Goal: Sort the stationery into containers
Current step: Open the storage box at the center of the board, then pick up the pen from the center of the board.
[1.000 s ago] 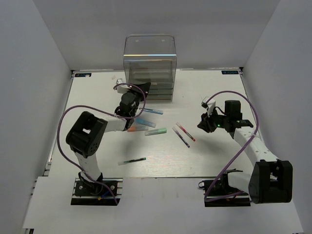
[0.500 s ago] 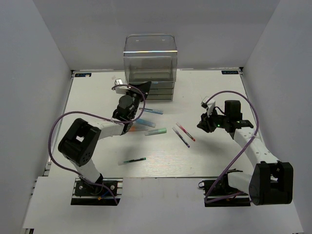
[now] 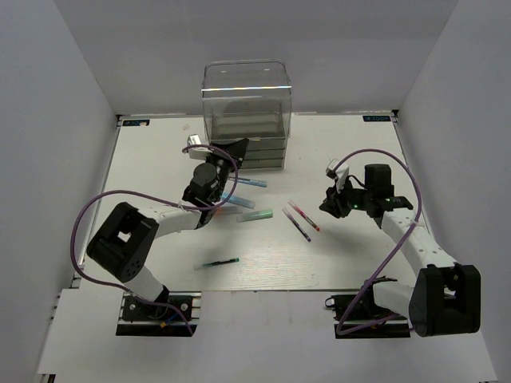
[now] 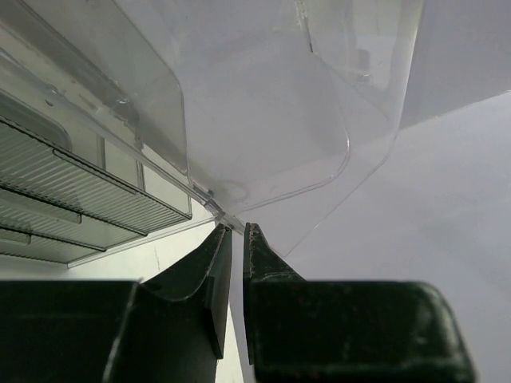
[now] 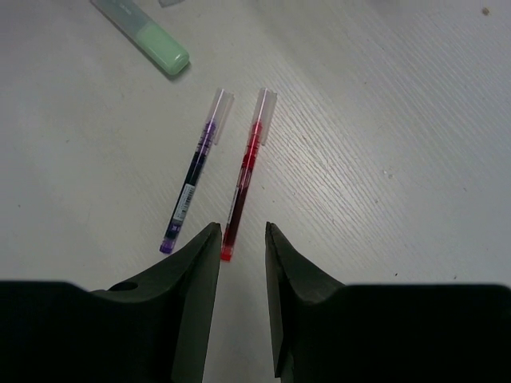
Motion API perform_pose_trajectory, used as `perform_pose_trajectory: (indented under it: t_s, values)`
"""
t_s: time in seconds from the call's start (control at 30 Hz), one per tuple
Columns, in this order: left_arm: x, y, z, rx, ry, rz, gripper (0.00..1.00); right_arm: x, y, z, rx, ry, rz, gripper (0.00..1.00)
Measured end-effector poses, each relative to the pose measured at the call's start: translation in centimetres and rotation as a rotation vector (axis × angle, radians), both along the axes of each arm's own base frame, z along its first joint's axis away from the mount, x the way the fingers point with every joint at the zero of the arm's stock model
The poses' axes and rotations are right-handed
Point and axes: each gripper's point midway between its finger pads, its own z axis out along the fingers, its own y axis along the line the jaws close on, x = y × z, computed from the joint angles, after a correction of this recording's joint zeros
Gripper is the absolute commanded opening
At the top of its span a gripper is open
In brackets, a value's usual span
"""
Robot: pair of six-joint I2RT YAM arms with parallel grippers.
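Top view: the drawer unit [image 3: 246, 96] stands at the far edge of the table [image 3: 359, 152], centre-left, with its shallow drawers stacked at the bottom.

Left gripper [image 3: 235, 148] is at the near left corner of the unit, level with the drawers. In the left wrist view the gripper [image 4: 237, 235] has its fingers [image 4: 211, 271] drawn together with only a thin slit between them. The tips meet a thin clear plastic edge of the unit [image 4: 263, 120]; cannot tell whether that edge is pinched. The ribbed drawers [image 4: 72, 183] are to the left in that view.

Right gripper [image 3: 329, 204] is right of centre. In the right wrist view the gripper [image 5: 241, 231] is narrowly parted with nothing between the fingers, poised over the near end of the red pen [image 5: 246, 171].

Stationery, all on the table and none in the drawers:
- blue pen [image 3: 251, 182], just near of the unit
- light blue marker [image 3: 238, 200], near of the blue pen
- mint-green marker [image 3: 255, 215] [image 5: 148, 36], centre
- orange marker [image 3: 217, 211], largely hidden by the left arm
- red pen [image 3: 304, 216] and purple pen [image 3: 296, 226] [image 5: 196, 171], side by side, almost parallel, not touching, just left of the right gripper
- dark green pen [image 3: 216, 262], alone, near left
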Motion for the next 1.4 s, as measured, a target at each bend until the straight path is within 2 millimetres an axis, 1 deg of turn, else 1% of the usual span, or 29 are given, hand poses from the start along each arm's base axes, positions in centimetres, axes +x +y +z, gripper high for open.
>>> perform_pose_trajectory:
  t_s: [0.1,0.2,0.3,0.43,0.47,0.63,0.77,0.9,0.97,1.0,1.1,1.23,1.27,1.4]
  values:
    - [-0.3,0.0,0.0,0.002,0.003,-0.001,0.0,-0.2,0.4,0.1,0.006,-0.003,0.021,0.35]
    - [-0.7,-0.1,0.4,-0.001,-0.001,-0.002,0.0,-0.4,1.1,0.3,0.016,-0.019,0.059,0.38]
    - [-1.2,0.2,1.0,-0.008,-0.01,0.0,0.0,-0.6,2.2,0.9,0.028,-0.059,0.119,0.39]
    - [-1.8,0.7,1.6,-0.015,-0.018,0.003,0.0,-1.0,4.0,1.2,0.034,-0.114,0.219,0.46]
    - [-1.9,0.8,1.6,-0.015,-0.019,0.005,0.0,-1.1,4.4,1.1,0.033,-0.123,0.242,0.46]
    - [-2.2,1.1,1.7,-0.014,-0.015,0.011,0.0,-1.5,6.4,-0.4,0.0,-0.141,0.342,0.5]
    - [-2.4,1.3,1.3,-0.007,-0.005,0.017,0.0,-1.5,8.1,-1.5,-0.041,-0.151,0.419,0.55]
    - [-2.3,1.5,0.8,0.002,0.011,0.025,0.0,-1.8,10.4,-2.4,-0.082,-0.172,0.515,0.56]
    - [-2.3,1.5,0.8,0.004,0.013,0.026,0.0,-2.1,11.6,-3.1,-0.105,-0.177,0.562,0.6]
    - [-2.3,1.5,0.8,0.004,0.013,0.027,0.0,-2.1,11.8,-3.3,-0.11,-0.177,0.571,0.6]
    - [-2.3,1.5,0.8,0.005,0.014,0.027,0.0,-2.1,13.4,-4.1,-0.138,-0.179,0.62,0.65]
    - [-2.3,1.5,0.8,0.006,0.013,0.028,0.0,-1.9,14.6,-5.3,-0.173,-0.179,0.648,0.67]
    - [-2.3,1.5,0.8,0.006,0.014,0.028,0.0,-1.7,14.7,-5.5,-0.182,-0.177,0.647,0.68]
    - [-2.3,1.5,0.8,0.006,0.014,0.028,0.0,-1.1,15.1,-6.4,-0.214,-0.179,0.655,0.68]
